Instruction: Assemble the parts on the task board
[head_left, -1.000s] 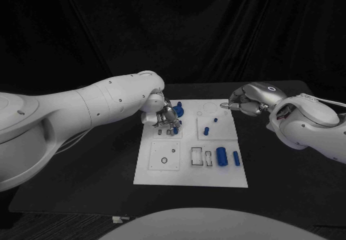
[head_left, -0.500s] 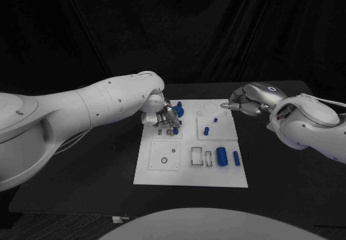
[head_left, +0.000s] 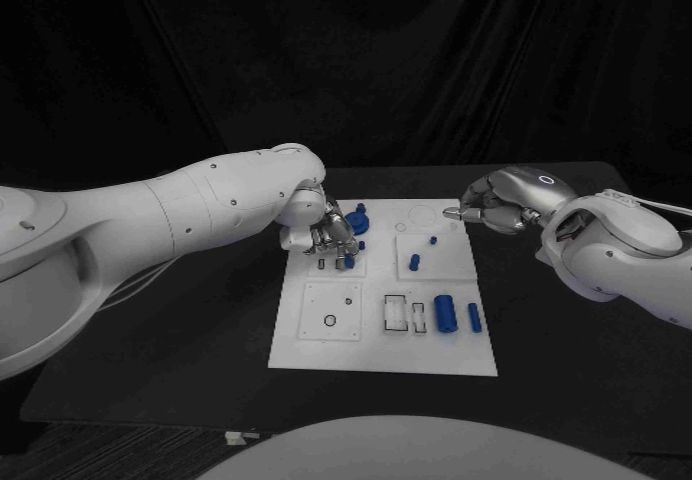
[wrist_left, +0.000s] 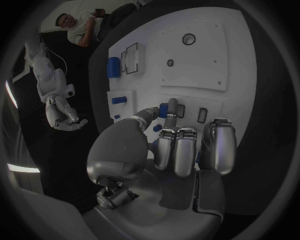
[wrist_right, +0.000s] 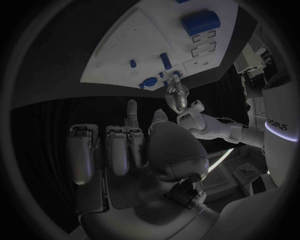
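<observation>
Left hand (head_left: 329, 238) over task board (head_left: 332, 352), pinching small blue peg (wrist_left: 164, 110) between thumb and fingertip. Right hand (head_left: 498, 206) curled, holding nothing, just beyond board's far corner.

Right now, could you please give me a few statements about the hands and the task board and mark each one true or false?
1. The left hand is over the far left part of the task board. True.
2. The right hand holds the large blue cylinder. False: that cylinder lies on the board's near part, away from both hands.
3. The right hand hovers near the board's far right corner. True.
4. The task board is black. False: it is white, on a black table.
</observation>
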